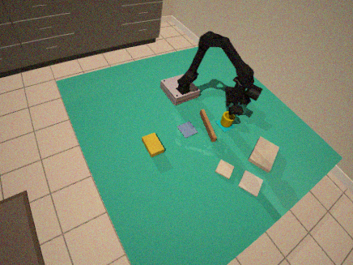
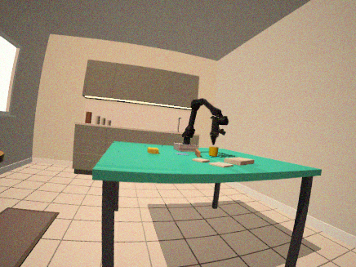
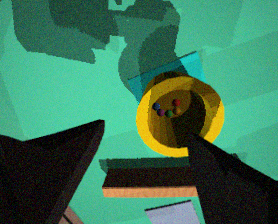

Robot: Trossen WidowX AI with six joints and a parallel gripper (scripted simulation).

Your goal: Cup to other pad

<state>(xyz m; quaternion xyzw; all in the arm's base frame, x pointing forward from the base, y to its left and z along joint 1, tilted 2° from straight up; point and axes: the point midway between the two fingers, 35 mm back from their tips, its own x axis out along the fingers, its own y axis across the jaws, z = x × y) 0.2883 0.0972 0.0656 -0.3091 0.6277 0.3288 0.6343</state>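
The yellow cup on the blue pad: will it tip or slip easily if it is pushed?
The cup looks stiff, upright and wide-mouthed, so it probably resists tipping. Its smooth wall may slip. The loose marbles inside would likely roll if it is jolted.

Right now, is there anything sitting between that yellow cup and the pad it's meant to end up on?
Nothing visible does: the yellow cup stands upright on the teal pad, marbles inside, fingers open.

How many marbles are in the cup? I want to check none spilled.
5, all at the bottom of the yellow cup: blue, red, purple, green and orange, clustered together. One finger overlaps the rim, so another could be hidden.
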